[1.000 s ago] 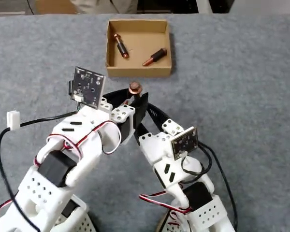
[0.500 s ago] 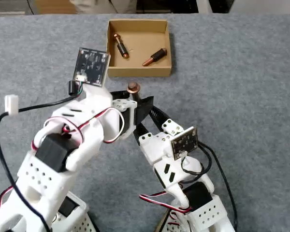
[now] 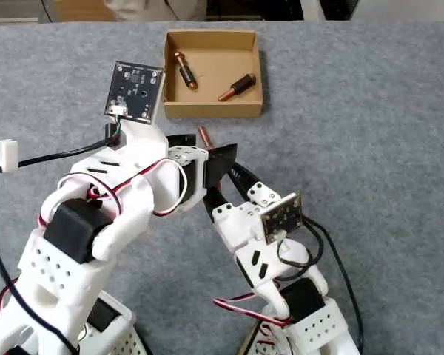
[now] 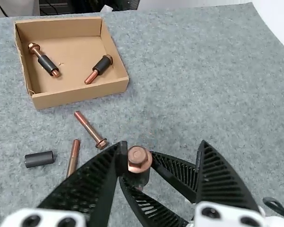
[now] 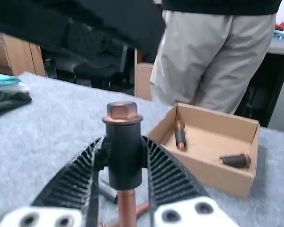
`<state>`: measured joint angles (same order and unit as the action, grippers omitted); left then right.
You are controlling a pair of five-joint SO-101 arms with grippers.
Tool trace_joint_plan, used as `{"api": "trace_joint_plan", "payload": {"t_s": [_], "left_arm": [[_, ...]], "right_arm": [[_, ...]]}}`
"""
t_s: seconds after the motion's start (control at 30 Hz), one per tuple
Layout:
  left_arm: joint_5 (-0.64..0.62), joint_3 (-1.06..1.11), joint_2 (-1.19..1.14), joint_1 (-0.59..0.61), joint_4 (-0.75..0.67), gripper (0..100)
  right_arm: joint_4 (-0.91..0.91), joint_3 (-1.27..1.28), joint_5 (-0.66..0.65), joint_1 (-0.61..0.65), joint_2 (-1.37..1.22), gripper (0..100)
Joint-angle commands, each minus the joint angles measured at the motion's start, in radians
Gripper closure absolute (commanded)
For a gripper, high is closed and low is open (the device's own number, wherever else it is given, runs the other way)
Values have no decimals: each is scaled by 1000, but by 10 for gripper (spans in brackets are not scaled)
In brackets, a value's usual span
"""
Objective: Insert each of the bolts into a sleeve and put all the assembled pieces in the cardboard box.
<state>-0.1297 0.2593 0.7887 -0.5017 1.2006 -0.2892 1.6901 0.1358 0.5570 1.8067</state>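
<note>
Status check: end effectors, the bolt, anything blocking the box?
Right end effector shut on sleeve, bolt seated. Left end effector open, close by bolt head. Cardboard box holds two assembled pieces. Loose bolts, spare sleeve on mat before box.

Grey felt-covered table [image 3: 370, 111], wooden cabinet [image 5: 12, 54] in the room behind.
</note>
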Motion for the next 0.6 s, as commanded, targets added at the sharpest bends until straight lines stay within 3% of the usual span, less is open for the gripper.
{"api": "trace_joint_plan", "payload": {"t_s": [0.0,0.1,0.2,0.47,0.57], "left_arm": [[-11,-52,1,15,3,765],[-12,-77,10,34,3,768],[-8,-115,12,126,-2,783],[-5,-40,7,362,-21,982],[-5,32,12,428,-44,981]], "right_arm": [[32,-24,8,-31,117,997],[32,-48,8,-53,117,997],[32,-68,8,-101,108,997],[32,-125,9,-156,97,997],[32,-174,9,-177,25,997]]}}
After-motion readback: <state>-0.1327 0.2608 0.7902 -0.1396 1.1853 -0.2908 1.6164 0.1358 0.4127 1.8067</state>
